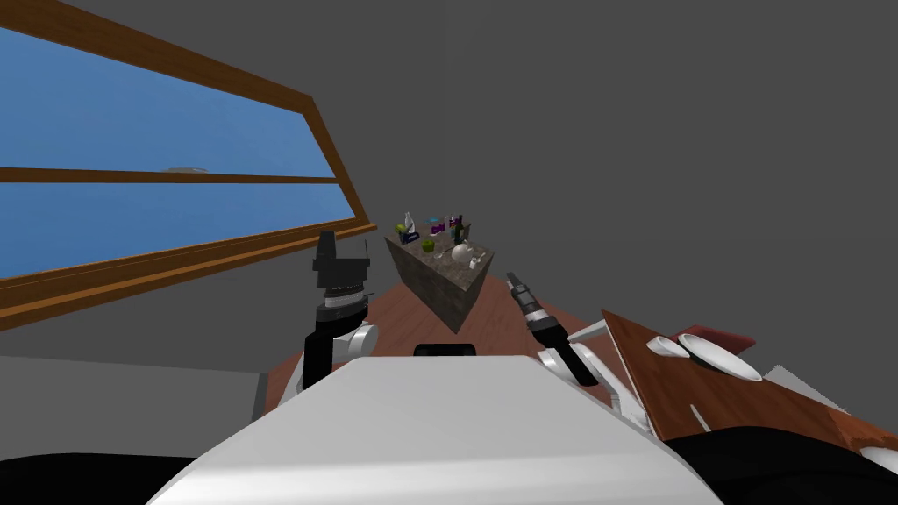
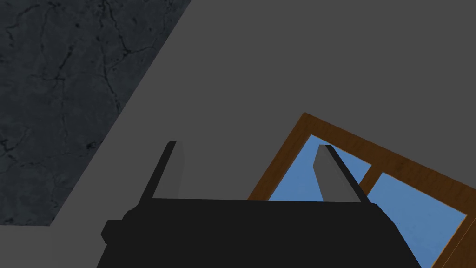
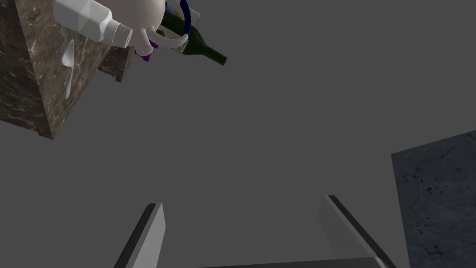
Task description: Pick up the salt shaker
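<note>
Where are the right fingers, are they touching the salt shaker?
Apart. The right wrist view shows the open right fingers well short of the shaker on the counter, a wide gap between.

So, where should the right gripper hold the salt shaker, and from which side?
Probably the wide faceted body of the salt shaker, below its narrower perforated cap. It stands near the edge of the stone block with a white teapot close beside it, so the open right gripper should come from the edge side.
</note>
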